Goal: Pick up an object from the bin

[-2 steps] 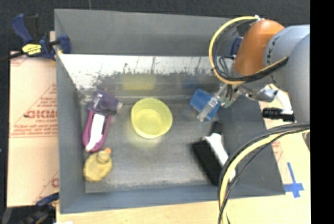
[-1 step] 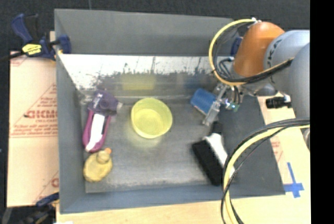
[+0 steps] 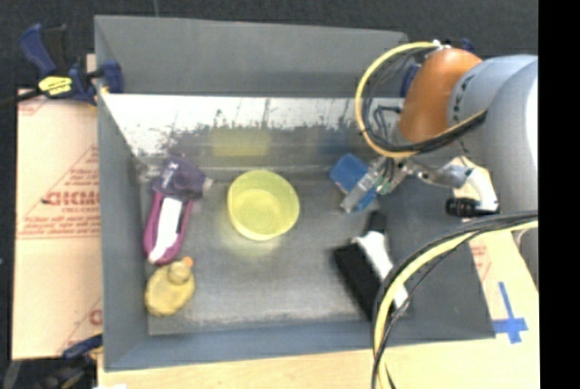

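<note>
My gripper (image 3: 366, 189) is low at the right side of the bin, toward the back wall. A small blue thing (image 3: 346, 170) lies right against its left side; whether it is held I cannot tell. Just in front of the gripper a black oblong thing with a white end (image 3: 362, 266) lies slanted on the bin floor. A round yellow bowl (image 3: 263, 205) stands upright in the middle, apart from the gripper on its left.
At the left wall lies a purple and white oblong thing (image 3: 169, 213), and in front of it a yellow duck-shaped toy (image 3: 170, 287). The arm with its orange cover and looping cables hangs over the bin's right rim.
</note>
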Controlling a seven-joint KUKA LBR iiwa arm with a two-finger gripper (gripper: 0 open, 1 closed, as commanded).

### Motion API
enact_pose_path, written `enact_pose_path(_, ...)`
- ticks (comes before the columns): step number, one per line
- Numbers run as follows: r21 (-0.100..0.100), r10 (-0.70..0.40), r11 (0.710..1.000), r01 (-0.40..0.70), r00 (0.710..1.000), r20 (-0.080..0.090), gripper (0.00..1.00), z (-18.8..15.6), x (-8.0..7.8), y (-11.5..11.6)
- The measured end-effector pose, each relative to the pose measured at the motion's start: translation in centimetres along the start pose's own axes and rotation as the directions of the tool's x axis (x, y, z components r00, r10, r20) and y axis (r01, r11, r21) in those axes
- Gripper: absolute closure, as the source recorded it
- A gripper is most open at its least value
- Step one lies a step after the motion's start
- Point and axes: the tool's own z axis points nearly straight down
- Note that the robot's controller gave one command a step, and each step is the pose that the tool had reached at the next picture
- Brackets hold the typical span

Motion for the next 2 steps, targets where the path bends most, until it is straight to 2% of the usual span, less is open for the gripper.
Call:
enact_pose_path(1, 0.001, -0.001, 1.000, 0.001, 1.000, 0.000, 1.00, 0.0, 0.0, 0.0)
enact_pose_path(2, 0.002, -0.002, 1.000, 0.002, 1.000, -0.001, 1.00, -1.8, 0.0, -0.1)
